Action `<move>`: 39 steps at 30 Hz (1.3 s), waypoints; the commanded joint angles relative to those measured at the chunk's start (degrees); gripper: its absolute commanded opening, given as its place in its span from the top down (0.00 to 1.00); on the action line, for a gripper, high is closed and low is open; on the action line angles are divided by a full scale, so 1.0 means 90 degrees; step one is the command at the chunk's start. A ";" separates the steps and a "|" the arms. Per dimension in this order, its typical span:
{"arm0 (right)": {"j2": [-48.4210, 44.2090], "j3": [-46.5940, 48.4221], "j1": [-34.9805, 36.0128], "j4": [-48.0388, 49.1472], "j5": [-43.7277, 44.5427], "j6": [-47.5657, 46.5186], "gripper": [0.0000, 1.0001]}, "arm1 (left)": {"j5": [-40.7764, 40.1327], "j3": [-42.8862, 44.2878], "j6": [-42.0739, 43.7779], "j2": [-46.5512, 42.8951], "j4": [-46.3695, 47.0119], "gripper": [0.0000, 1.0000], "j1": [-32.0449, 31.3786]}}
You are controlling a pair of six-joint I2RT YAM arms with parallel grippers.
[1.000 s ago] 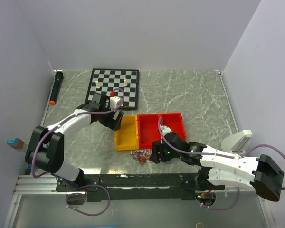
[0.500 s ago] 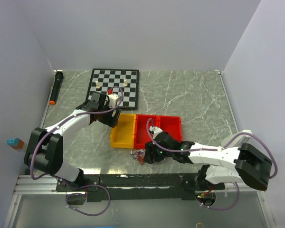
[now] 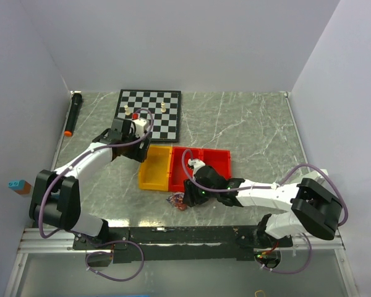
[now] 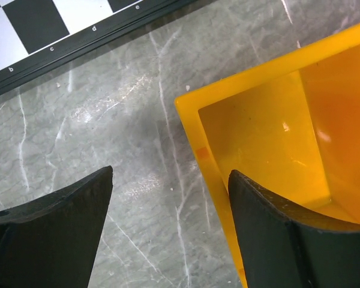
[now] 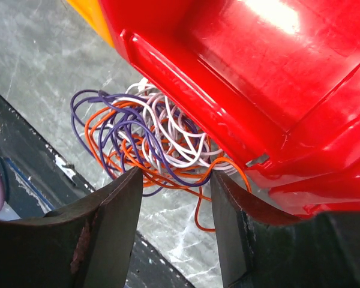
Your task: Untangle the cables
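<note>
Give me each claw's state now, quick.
Left claw: open, empty, by the yellow bin.
Right claw: open over the cables, nothing gripped.

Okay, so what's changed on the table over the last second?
The right fingers slid left along the near edge and now straddle the cables without gripping them. The yellow bin and red bin shifted left. The left fingers, open, drew back toward the chessboard. The chessboard and black pen stayed put.
</note>
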 commanded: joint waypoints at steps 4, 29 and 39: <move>0.0114 0.0142 -0.0158 0.0279 -0.0051 -0.0132 0.46 | -0.0141 0.0033 0.0026 -0.0296 -0.0099 0.17 0.0109; -0.2581 -0.0698 -0.0090 -0.1379 -0.0139 0.0435 0.75 | 0.1031 0.0024 0.0739 -0.1859 -0.1419 0.02 -0.2399; -0.2718 -0.0600 -0.0148 -0.1626 0.0310 0.0581 0.49 | 0.0972 -0.0094 0.1051 -0.1127 -0.0931 0.03 -0.3768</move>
